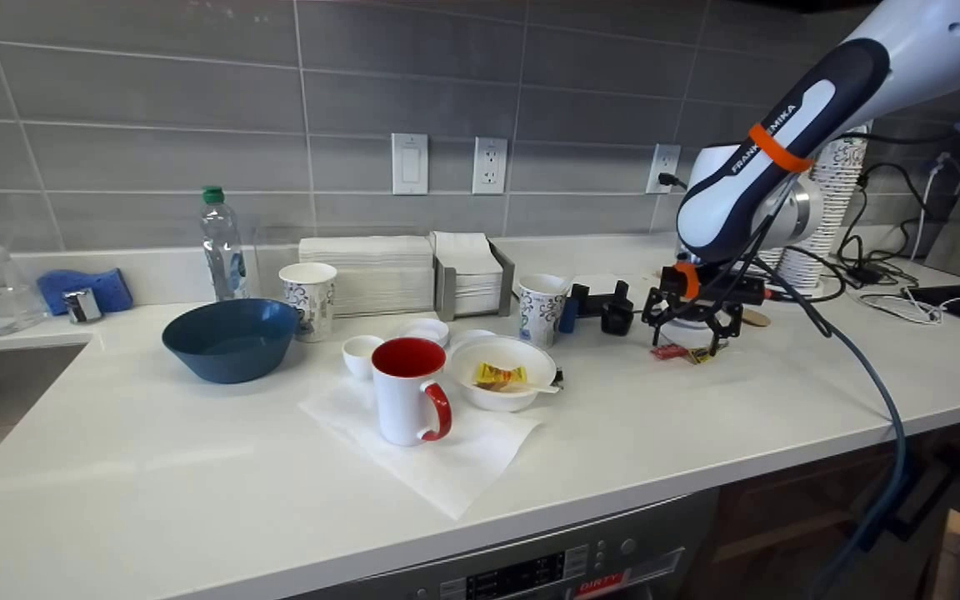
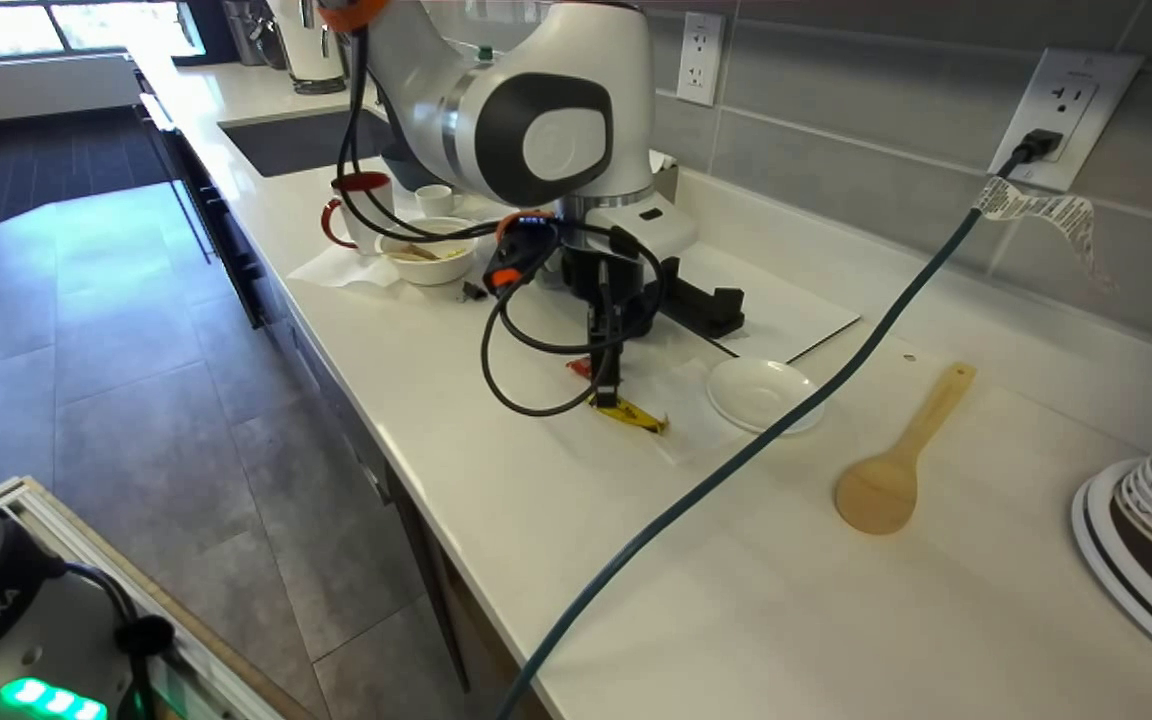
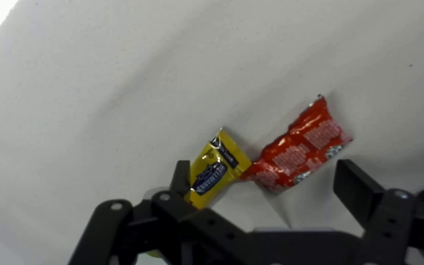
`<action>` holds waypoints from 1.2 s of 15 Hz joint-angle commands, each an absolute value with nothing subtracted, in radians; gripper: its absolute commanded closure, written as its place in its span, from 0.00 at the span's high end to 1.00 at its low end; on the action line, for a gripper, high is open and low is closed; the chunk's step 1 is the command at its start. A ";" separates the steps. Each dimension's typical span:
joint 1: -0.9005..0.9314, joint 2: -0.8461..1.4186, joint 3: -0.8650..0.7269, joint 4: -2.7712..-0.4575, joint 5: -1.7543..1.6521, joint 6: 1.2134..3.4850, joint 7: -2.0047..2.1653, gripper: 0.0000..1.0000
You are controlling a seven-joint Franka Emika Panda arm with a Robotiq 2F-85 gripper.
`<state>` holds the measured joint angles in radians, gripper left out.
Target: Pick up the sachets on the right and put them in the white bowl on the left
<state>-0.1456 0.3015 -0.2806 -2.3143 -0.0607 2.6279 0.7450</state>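
Note:
A red sachet (image 3: 296, 151) and a yellow sachet (image 3: 212, 173) lie on the counter with their ends touching. They also show under the gripper in both exterior views, as the red sachet (image 1: 668, 352) and the yellow sachet (image 2: 638, 416). My gripper (image 3: 263, 173) is open and points down around them; it also shows in an exterior view (image 1: 685, 346). One finger partly hides the yellow sachet; nothing is held. The white bowl (image 1: 497, 402) stands farther along the counter, holding a yellow packet and a light-coloured utensil; it also shows in an exterior view (image 2: 436, 271).
A white mug with red inside (image 1: 401, 408) stands beside the bowl on paper. A paper cup (image 1: 540, 312) and black stand (image 2: 701, 305) are behind. A saucer (image 2: 761, 393) and wooden spoon (image 2: 878, 492) lie near the gripper. A blue cable (image 2: 676, 512) crosses the exterior views.

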 commanded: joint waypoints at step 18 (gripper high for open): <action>-0.067 0.307 -0.308 -2.281 -0.077 2.609 0.779 0.00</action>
